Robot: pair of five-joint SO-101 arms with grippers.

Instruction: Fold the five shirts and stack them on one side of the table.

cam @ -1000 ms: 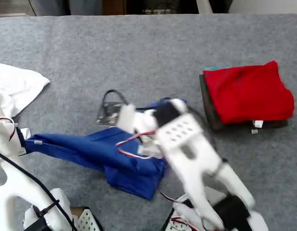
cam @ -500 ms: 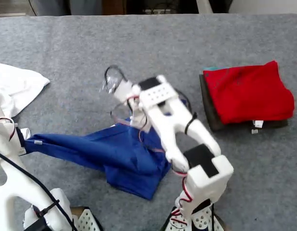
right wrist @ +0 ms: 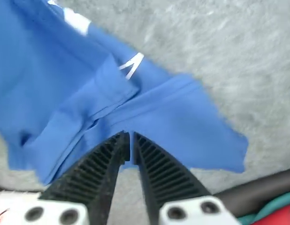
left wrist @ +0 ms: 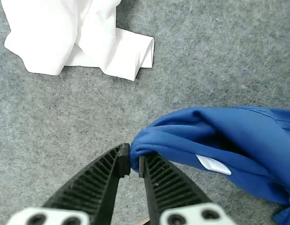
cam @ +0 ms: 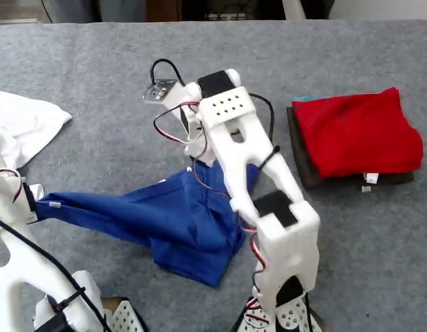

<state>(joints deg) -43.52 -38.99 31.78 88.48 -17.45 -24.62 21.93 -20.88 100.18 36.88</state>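
A blue shirt [cam: 172,218] lies crumpled and stretched across the near middle of the grey table. My left gripper [left wrist: 131,161] is shut on its folded end [left wrist: 149,140] at the table's left edge. My right gripper [right wrist: 130,140] is shut and empty, held a little above the cloth. The right arm [cam: 234,131] stands over the shirt's far right corner and hides its own fingers in the high view. A red shirt [cam: 355,131] lies folded on top of a stack at the right, with teal and dark shirts [cam: 301,162] under it.
A white shirt [cam: 23,121] lies loose at the left edge, close to the left arm, and is seen as white shirt [left wrist: 79,37] just beyond the left gripper. The grey table [cam: 96,62] is bare along the far side. The arm bases stand at the near edge.
The right arm has swung toward the far side. The left arm and its end of the shirt have stayed put.
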